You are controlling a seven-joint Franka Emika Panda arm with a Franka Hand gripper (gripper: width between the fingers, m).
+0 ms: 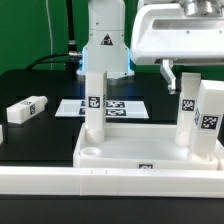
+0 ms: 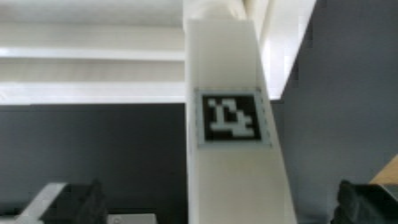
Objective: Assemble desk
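Exterior view: a white plastic tray-shaped tabletop lies on a black table. White block legs with black-and-white square tags stand upright on the tabletop. One leg is toward the exterior view's left and two are toward its right. The white arm's gripper reaches down over the tagged right leg.

Wrist view: the black fingers stand wide apart on either side of the tagged right leg, with clear gaps, holding nothing.

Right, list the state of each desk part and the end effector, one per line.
tabletop: flat, rim up.
corner leg: upright at the tabletop's far corner, on the exterior view's left.
back leg: upright, behind the front leg.
front leg: upright, below the end effector.
loose leg: lying on its side on the table.
end effector: open, fingers clear of the leg between them.
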